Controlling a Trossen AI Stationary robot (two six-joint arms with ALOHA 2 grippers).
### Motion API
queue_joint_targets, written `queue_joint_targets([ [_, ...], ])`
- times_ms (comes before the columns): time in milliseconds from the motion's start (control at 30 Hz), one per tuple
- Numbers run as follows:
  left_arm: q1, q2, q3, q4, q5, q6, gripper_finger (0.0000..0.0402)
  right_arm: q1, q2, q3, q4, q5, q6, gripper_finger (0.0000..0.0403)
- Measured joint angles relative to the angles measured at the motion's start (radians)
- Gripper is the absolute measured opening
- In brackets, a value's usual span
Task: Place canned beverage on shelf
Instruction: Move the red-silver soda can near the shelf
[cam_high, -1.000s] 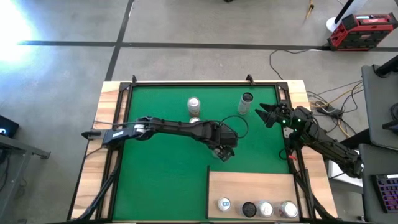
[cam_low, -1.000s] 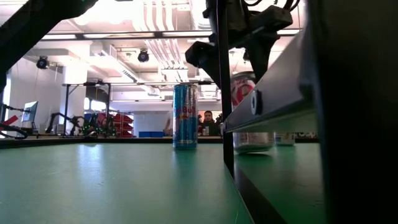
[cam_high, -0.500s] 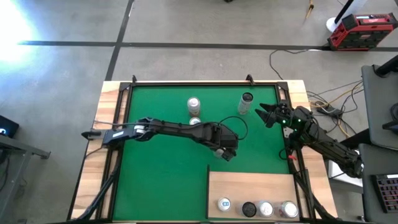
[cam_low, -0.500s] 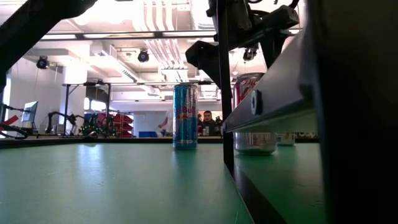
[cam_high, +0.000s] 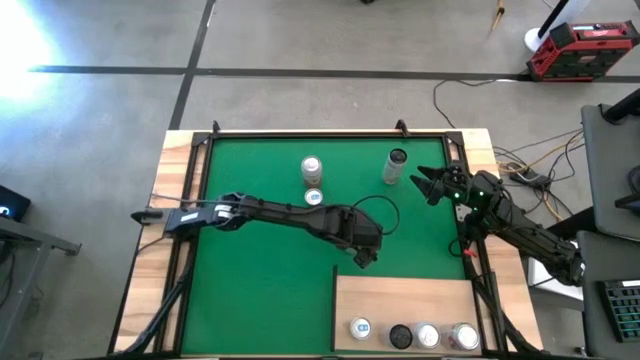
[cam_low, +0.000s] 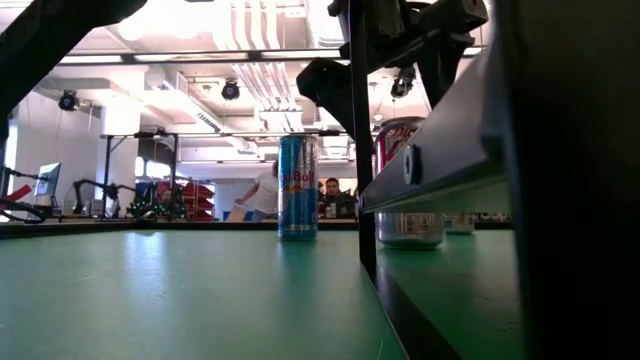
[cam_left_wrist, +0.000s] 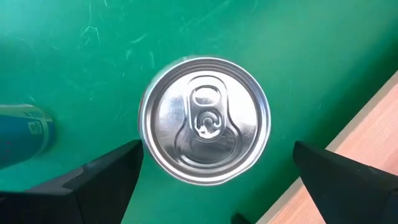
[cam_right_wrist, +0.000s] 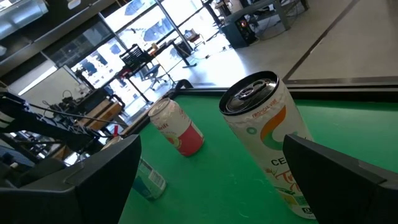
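A can with a silver top (cam_left_wrist: 205, 121) and a red and silver side (cam_low: 400, 150) stands upright on the green mat (cam_high: 260, 290), close to the far left corner of the pale wooden shelf (cam_high: 405, 295). My left gripper (cam_high: 365, 252) hangs over the can and hides it in the high view. It is open, with one finger on either side of the can's top (cam_left_wrist: 217, 146) and a gap to each. My right gripper (cam_high: 422, 183) is open at the mat's right edge. It faces a white can with orange marks (cam_right_wrist: 270, 130), which also shows in the high view (cam_high: 397, 165).
A red and white can (cam_high: 312, 167) and a blue can (cam_high: 313, 197) stand at the far middle of the mat. Several cans (cam_high: 412, 335) stand in a row along the shelf's near edge. The shelf's dark edge (cam_low: 440, 150) fills the right of the low view. People (cam_low: 335, 195) are in the room behind.
My left gripper has moved a little toward the table's near edge and the shelf's far left corner, staying over the red and silver can. My right arm has kept still.
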Motion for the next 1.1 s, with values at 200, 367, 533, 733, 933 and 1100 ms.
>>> queue_joint_targets([
  [200, 0.001, 0.0, 0.0, 0.0, -0.002, 0.036, 0.0398, 0.0, 0.0, 0.0, 0.0, 0.0, 0.0, 0.0384],
  [367, 0.001, -0.001, -0.005, 0.0, -0.006, 0.076, 0.0397, 0.0, 0.0, 0.0, 0.0, 0.0, 0.0, 0.0384],
  [533, 0.001, -0.002, -0.006, 0.001, -0.008, 0.093, 0.0375, 0.0, 0.0, 0.0, 0.0, 0.0, 0.0, 0.0384],
  [733, 0.001, -0.002, -0.006, 0.002, -0.009, 0.12, 0.0317, 0.0, 0.0, 0.0, 0.0, 0.0, 0.0, 0.0384],
  [933, 0.001, -0.002, -0.007, 0.028, -0.009, 0.125, 0.0261, 0.0, 0.0, 0.0, 0.0, 0.0, 0.0, 0.0384],
  [1100, 0.001, -0.002, -0.007, 0.061, -0.009, 0.135, 0.025, 0.0, 0.0, 0.0, 0.0, 0.0, 0.0, 0.0384],
])
